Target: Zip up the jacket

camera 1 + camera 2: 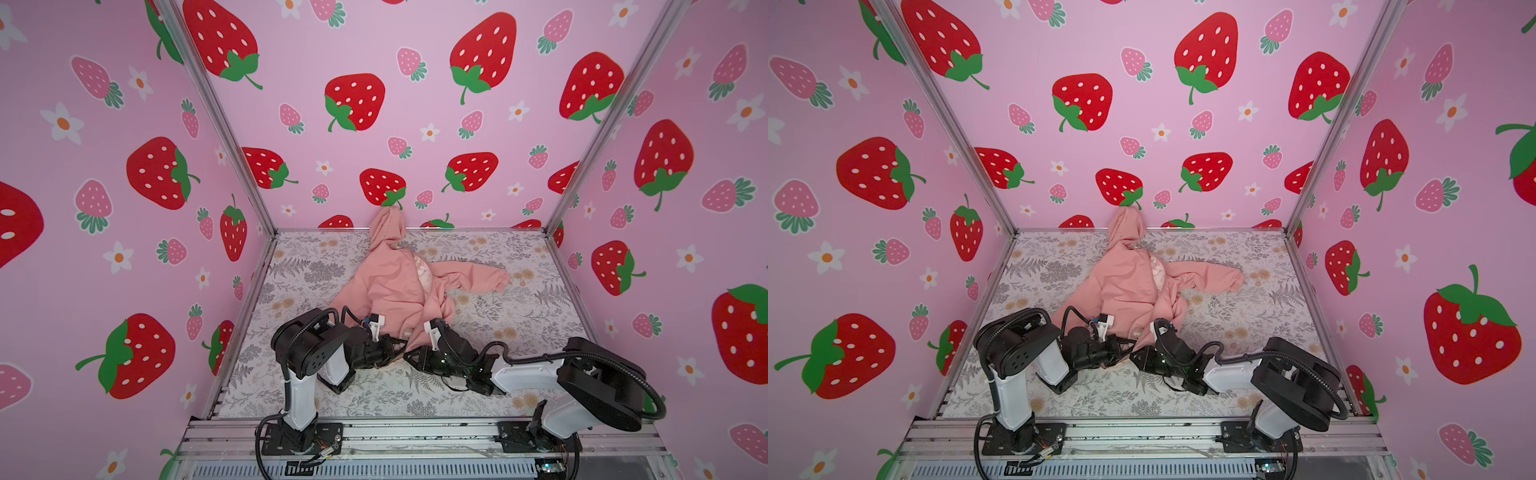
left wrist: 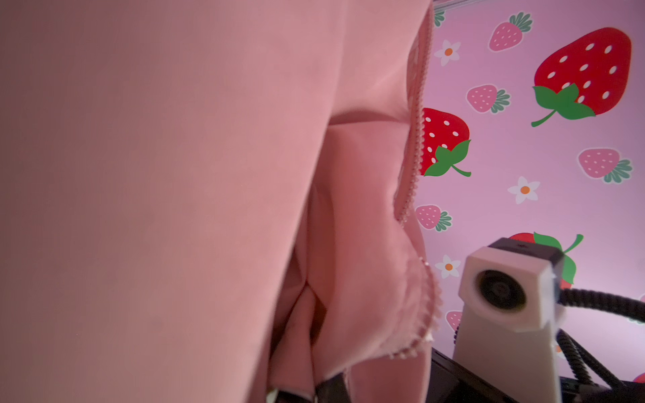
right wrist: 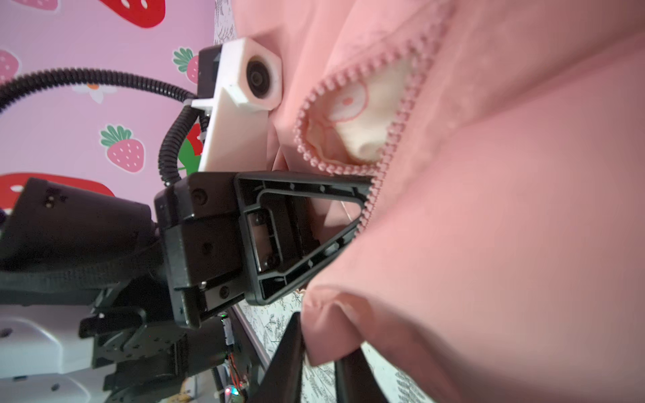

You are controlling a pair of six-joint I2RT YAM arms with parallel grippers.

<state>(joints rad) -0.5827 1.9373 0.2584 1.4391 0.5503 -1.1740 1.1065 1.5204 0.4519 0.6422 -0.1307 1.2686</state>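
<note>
Nearest you, a bare aluminium rail [image 1: 415, 434] runs along the front of the table and carries both arm bases. From there the arms fold low over the table cover [image 1: 519, 307], a pale cloth printed with grey ferns and tan blossoms, and meet at the near hem of the jacket [image 1: 390, 286].

Your left gripper [image 3: 363, 206] is clamped shut on the jacket's zipper edge. In the right wrist view its tip sits just where the two rows of pink zipper teeth [image 3: 401, 115] come together. Beyond that point the rows spread apart, and you can see the cream lining [image 3: 370, 118] with a pink emblem.

Your right gripper [image 3: 319, 366] sits just beside it at the hem. Its jaws stand a little apart, with floral cloth visible through the gap. A fold of hem lies against them — you cannot tell whether it is pinched.

Further in, the jacket lies front-up near the middle of the table in both top views. One sleeve [image 1: 478, 276] stretches out to the right, its cuff on the cloth. The hood [image 1: 386, 226] points away from you and leans up against the back wall [image 1: 415, 104].

That wall and both side walls are pink, printed with red and pink strawberries and white flowers — metal posts [image 1: 216, 116] mark the far corners.
</note>
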